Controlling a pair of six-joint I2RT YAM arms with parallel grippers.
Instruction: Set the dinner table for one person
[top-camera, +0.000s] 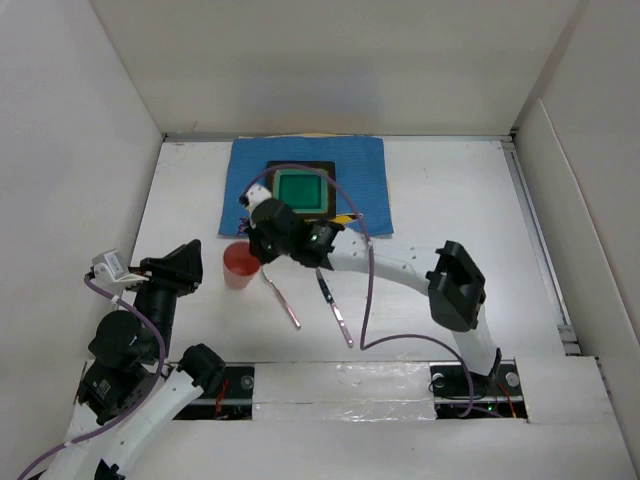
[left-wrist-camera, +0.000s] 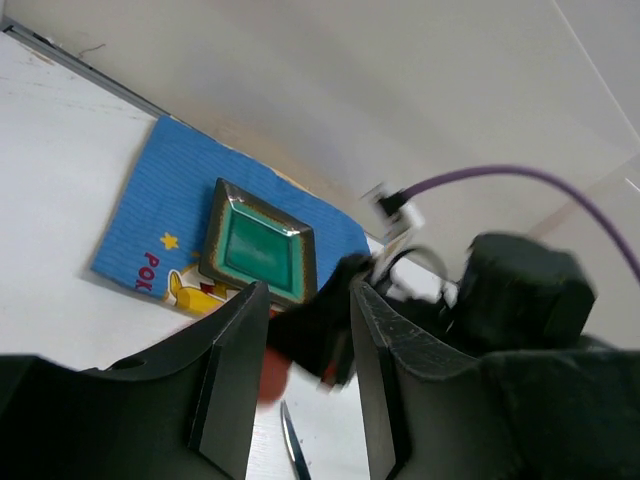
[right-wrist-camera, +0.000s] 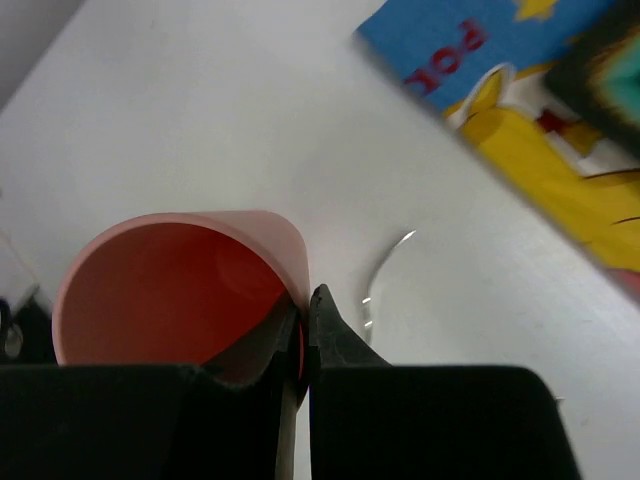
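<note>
Right end effector clamps the rim of the round pink plastic cup over the white tabletop; left end effector stands apart, empty.

White arm links, black joints; purple cable; matte black end effector fingers.
</note>
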